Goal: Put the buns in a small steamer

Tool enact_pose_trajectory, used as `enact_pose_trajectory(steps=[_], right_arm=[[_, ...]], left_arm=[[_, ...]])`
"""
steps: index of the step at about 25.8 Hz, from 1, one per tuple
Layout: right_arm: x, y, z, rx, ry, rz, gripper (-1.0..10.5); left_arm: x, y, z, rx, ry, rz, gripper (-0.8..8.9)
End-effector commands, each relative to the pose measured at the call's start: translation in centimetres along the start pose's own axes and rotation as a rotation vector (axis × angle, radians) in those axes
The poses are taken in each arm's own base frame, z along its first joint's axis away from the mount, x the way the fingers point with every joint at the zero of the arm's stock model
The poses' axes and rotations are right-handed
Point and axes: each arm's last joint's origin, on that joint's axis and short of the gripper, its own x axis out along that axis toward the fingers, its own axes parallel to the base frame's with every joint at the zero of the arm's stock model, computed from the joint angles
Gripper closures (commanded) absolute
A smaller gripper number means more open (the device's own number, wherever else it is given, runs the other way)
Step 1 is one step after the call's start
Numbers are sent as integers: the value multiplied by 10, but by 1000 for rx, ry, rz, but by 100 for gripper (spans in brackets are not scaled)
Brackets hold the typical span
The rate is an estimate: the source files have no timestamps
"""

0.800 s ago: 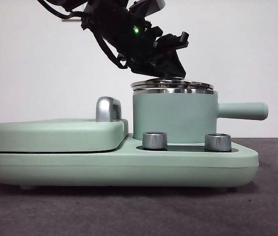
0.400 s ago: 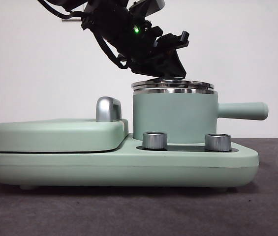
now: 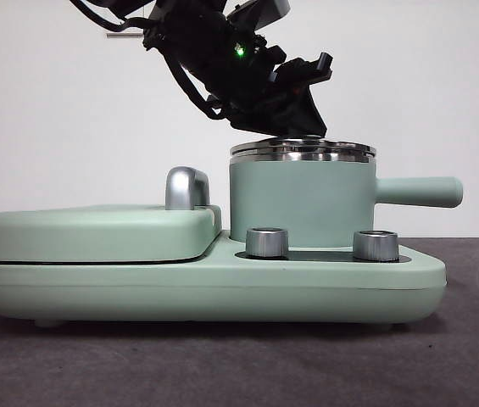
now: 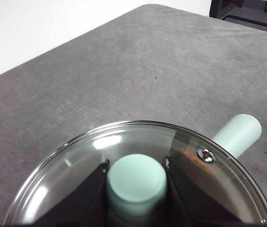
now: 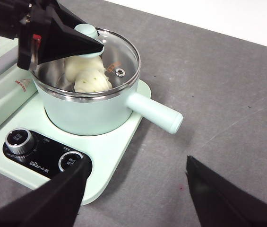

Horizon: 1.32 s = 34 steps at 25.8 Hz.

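The small steamer [image 3: 300,203] is a mint green pot on the right half of the cooker base. Its glass lid [image 3: 303,151] lies flat on the steel rim. My left gripper [image 3: 297,127] reaches down from above and is shut on the lid's green knob [image 4: 136,182], one jaw on each side. Through the glass, the right wrist view shows the two cream-white buns [image 5: 88,73] inside the steamer [image 5: 90,111], the ridged one nearer. My right gripper [image 5: 137,163] hangs open beside the pot, holding nothing.
The pot's straight handle [image 3: 417,191] sticks out to the right. Two steel dials [image 3: 266,242] sit on the mint base [image 3: 222,288] in front of the pot. The flat hinged plate [image 3: 95,231] with its chrome handle [image 3: 186,188] fills the left half.
The lid, tilted and slightly raised above the rim before, has come down with my left gripper and now rests level on the pot.
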Motion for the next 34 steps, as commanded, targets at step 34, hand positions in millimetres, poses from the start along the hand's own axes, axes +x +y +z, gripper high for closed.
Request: enact_pose_trajectory(steps=[34], right_arm=[[0, 0, -2, 2, 35, 1, 618]], left_arm=[[9, -6, -12, 7, 100, -82, 532]])
